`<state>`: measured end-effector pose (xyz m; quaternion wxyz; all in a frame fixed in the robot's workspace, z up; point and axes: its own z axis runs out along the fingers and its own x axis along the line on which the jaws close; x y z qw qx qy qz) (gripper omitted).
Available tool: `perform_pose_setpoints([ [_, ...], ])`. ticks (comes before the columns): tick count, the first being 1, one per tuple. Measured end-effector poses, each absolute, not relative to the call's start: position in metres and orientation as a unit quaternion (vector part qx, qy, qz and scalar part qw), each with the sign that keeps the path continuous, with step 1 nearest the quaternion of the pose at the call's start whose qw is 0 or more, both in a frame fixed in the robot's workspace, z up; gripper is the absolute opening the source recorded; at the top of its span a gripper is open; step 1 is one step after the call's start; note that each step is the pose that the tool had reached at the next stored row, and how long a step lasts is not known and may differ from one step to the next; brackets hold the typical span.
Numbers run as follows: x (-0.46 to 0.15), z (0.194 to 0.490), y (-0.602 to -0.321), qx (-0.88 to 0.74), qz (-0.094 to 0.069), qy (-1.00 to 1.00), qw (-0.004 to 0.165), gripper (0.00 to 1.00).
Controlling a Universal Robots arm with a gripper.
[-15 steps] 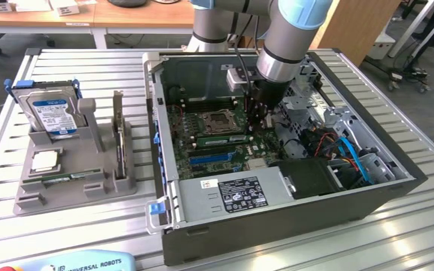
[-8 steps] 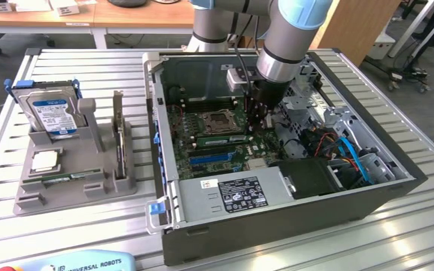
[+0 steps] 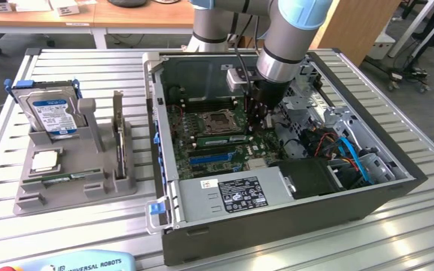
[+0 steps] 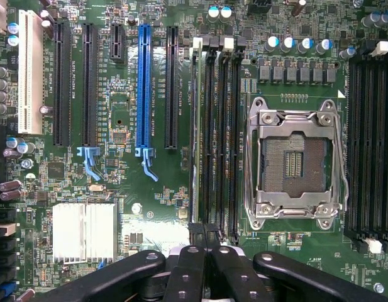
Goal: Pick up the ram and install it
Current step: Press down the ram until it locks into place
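A green ram (image 3: 221, 137) stands in a slot beside the CPU socket (image 3: 218, 119), inside the open computer case (image 3: 277, 226). From above I see this ram (image 4: 195, 126) edge-on in the outermost of the black memory slots. My gripper (image 3: 261, 127) reaches down into the case over the motherboard. The gripper (image 4: 205, 234) is shut, its black fingers (image 4: 188, 270) pressed together with nothing between them, right over the near end of the ram and the slots. I cannot tell whether they touch it. A second green ram (image 3: 66, 178) lies in the grey fixture (image 3: 74, 195).
The fixture on the exterior view's left also holds a blue-labelled hard drive (image 3: 51, 113) and a square silver CPU chip (image 3: 43, 161). On the motherboard are the empty CPU socket (image 4: 294, 163), a blue expansion slot (image 4: 143, 88) and a silver heat sink (image 4: 83, 231). Cables crowd the case's right side (image 3: 345, 152).
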<state>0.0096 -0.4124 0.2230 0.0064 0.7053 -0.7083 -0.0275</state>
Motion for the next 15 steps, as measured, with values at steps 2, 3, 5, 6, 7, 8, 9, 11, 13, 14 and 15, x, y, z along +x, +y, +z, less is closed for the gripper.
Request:
perform_pose_setpoints([
  [2, 0.010, 0.223, -0.412, 0.705, -0.028, -0.708, 0.006, 0.10],
  [3, 0.010, 0.223, -0.412, 0.705, -0.028, -0.708, 0.006, 0.10],
  [5, 0.010, 0.223, -0.412, 0.705, -0.028, -0.708, 0.006, 0.10],
  [6, 0.010, 0.223, -0.412, 0.705, -0.028, -0.708, 0.006, 0.10],
  [7, 0.010, 0.223, -0.412, 0.705, -0.028, -0.708, 0.006, 0.10],
  [8, 0.010, 0.223, -0.412, 0.705, -0.028, -0.708, 0.006, 0.10],
  [9, 0.010, 0.224, -0.412, 0.705, -0.028, -0.708, 0.006, 0.10],
  [11, 0.010, 0.229, -0.412, 0.705, -0.028, -0.708, 0.006, 0.10],
  [13, 0.010, 0.234, -0.412, 0.705, -0.028, -0.708, 0.006, 0.10],
  [14, 0.010, 0.237, -0.412, 0.705, -0.028, -0.708, 0.006, 0.10],
  [15, 0.010, 0.239, -0.412, 0.705, -0.028, -0.708, 0.006, 0.10],
])
